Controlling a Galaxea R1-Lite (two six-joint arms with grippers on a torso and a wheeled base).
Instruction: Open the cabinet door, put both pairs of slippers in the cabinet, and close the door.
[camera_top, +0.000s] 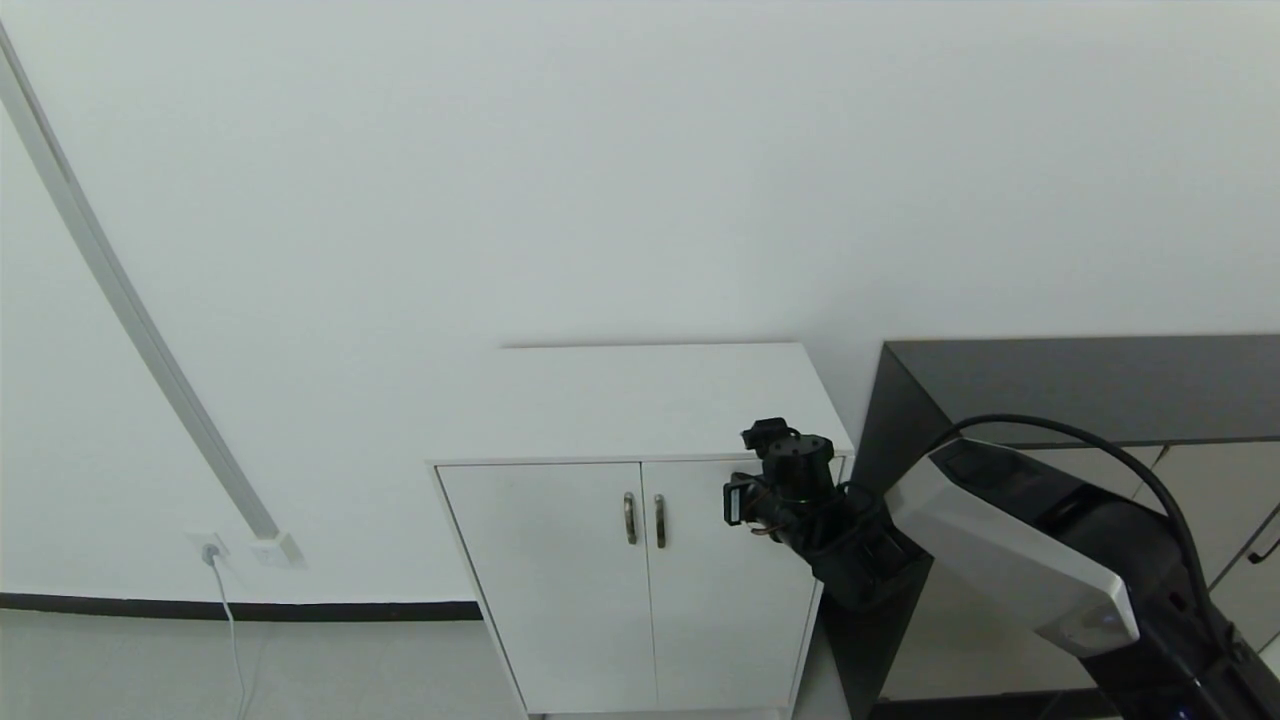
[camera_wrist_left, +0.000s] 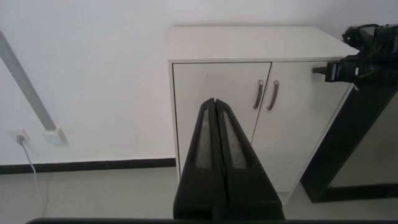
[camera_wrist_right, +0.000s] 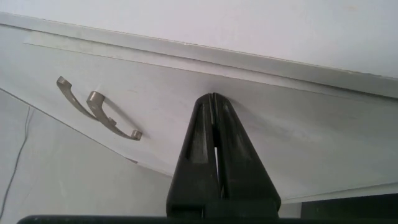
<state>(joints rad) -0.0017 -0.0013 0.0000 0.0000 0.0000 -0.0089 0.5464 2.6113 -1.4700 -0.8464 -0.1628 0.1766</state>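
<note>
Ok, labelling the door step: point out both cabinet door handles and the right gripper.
left door handle (camera_top: 629, 518), head view, mid-bar.
right door handle (camera_top: 660, 520), head view, mid-bar.
right gripper (camera_wrist_right: 215, 98), right wrist view, fingertips.

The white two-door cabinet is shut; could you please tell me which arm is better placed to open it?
Right, probably. The right hand sits close before the white two-door cabinet's right door, level with its curved metal handle. The left hand is farther back from the doors.

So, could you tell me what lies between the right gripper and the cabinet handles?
Just bare door, in the head view: nothing between the right gripper and the handles.
</note>
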